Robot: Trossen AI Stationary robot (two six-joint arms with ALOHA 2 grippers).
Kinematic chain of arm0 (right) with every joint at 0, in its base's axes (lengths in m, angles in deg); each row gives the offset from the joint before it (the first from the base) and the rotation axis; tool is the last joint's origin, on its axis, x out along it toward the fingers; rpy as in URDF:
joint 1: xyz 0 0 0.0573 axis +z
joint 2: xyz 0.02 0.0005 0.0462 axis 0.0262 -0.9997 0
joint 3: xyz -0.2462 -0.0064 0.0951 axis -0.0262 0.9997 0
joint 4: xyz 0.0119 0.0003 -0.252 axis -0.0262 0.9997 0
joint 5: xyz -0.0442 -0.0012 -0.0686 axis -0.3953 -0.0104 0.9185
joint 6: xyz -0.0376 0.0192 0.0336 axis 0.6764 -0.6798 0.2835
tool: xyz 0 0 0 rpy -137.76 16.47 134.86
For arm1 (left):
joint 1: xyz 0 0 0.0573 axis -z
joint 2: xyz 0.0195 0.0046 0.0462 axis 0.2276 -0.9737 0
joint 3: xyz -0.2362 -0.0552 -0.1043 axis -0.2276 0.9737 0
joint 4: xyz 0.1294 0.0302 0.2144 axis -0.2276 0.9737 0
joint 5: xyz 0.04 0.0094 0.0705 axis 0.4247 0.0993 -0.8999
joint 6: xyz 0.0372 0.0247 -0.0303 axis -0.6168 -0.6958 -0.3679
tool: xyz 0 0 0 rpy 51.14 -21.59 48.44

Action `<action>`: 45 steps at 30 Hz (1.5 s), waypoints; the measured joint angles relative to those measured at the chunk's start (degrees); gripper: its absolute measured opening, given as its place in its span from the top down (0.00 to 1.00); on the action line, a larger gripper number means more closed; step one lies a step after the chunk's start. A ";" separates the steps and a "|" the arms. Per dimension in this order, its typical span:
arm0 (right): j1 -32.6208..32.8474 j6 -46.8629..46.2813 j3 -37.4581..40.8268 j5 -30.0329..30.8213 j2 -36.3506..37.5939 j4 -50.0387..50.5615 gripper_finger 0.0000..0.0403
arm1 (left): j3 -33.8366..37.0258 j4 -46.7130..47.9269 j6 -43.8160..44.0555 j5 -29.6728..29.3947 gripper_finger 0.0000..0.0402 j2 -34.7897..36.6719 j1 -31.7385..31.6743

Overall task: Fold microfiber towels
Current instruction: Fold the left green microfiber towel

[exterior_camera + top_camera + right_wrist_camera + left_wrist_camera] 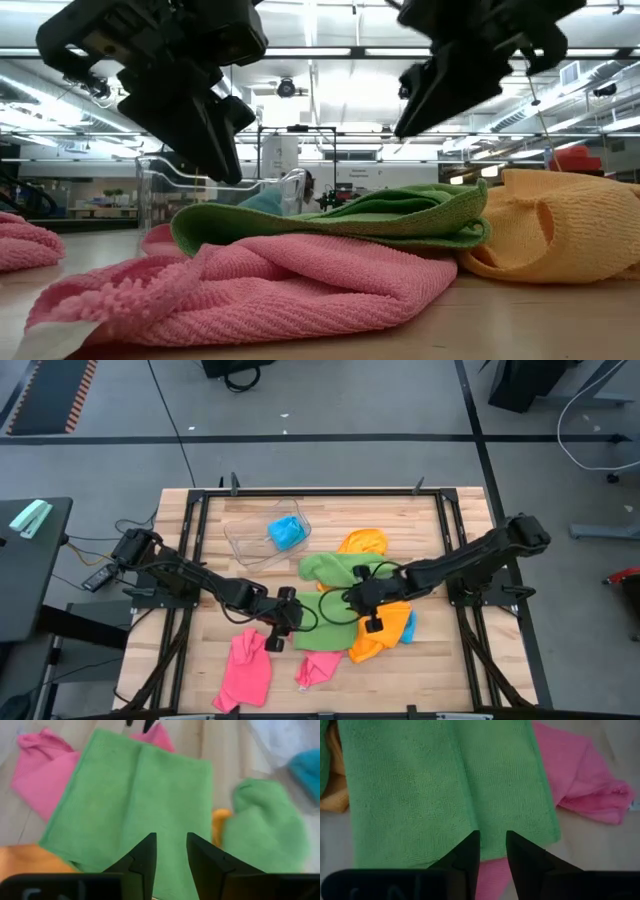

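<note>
A flat green towel (325, 628) with a crease down its middle (465, 785) lies between my two grippers. Its near part rests on a pink towel (300, 285). My left gripper (285, 612) hangs over its left edge (492, 837), open a narrow gap. My right gripper (366, 600) hangs over its right edge (170, 840), also open a narrow gap. In the low view both grippers, left (225, 170) and right (410, 120), stand clear above the cloth. A crumpled green towel (335, 570) lies just beyond it.
A second pink towel (245, 668) lies at the near left. Orange towels lie at the right (385, 635) and far right (362, 542). A clear plastic tub (250, 540) holding a blue towel (288, 532) stands at the far side. The black frame rail (195, 550) borders the table.
</note>
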 joint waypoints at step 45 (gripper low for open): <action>-5.20 -1.98 10.69 -2.72 -2.77 -28.47 0.68 | 0.04 -2.85 2.25 6.37 0.49 -1.82 -15.24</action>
